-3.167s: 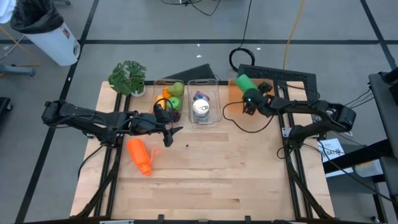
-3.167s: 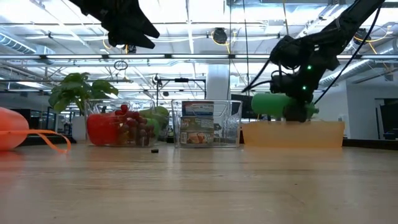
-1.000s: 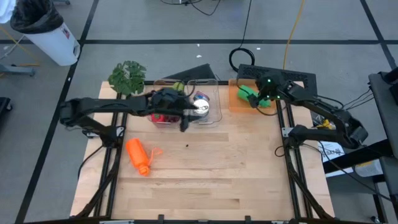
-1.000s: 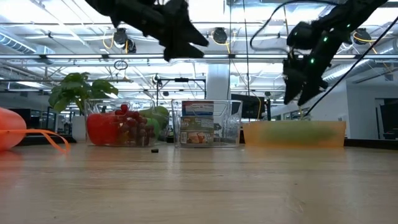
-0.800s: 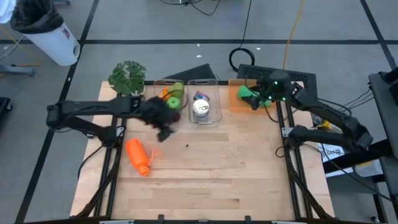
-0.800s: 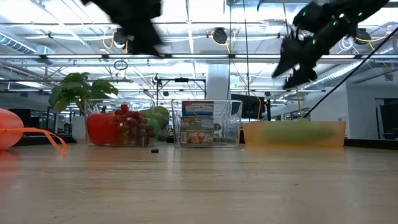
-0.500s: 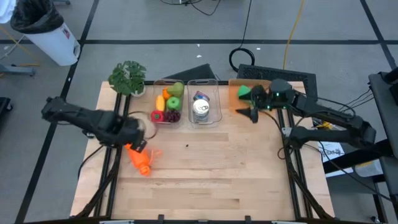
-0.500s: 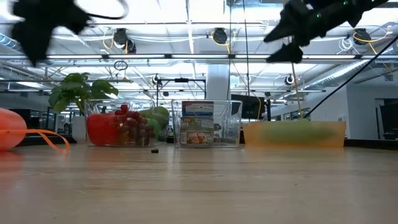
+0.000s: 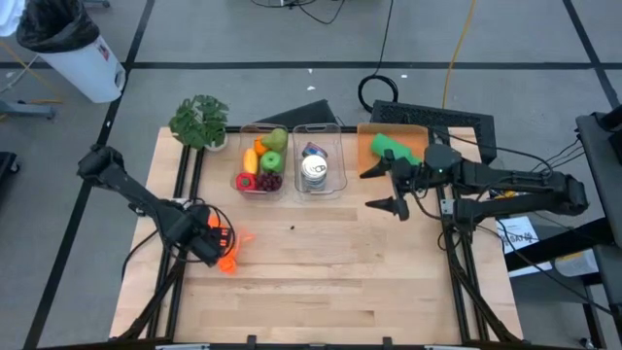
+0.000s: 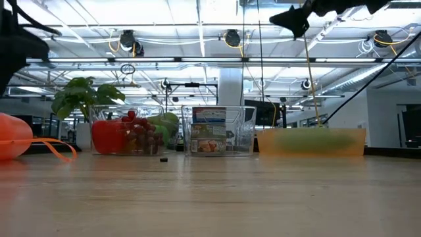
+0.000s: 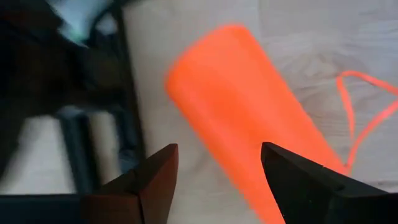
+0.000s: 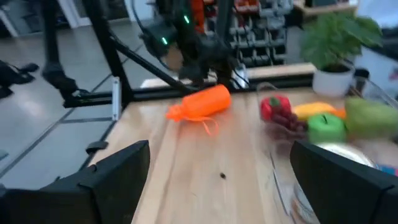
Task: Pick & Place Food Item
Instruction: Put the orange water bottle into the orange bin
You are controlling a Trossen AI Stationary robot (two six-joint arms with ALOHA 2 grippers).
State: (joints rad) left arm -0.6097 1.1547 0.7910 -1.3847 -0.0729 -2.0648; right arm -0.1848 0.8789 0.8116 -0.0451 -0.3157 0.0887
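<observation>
The orange bottle [image 9: 220,245] lies on its side at the counter's [image 9: 321,282] left part, long axis slanting toward the front edge. The left tool [image 9: 208,245] hangs directly over it, fingers apart and straddling its body. The right tool [image 9: 386,188], spread wide and empty, is well apart.

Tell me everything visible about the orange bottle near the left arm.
The orange bottle is a smooth, plastic-looking cylinder lying on its side on the wooden table, toward the table's left edge. A thin orange strap loops from one end and trails on the wood. The left gripper hovers right over the bottle with its fingers open on either side of the body, not visibly closed on it. Nothing else touches it.
</observation>
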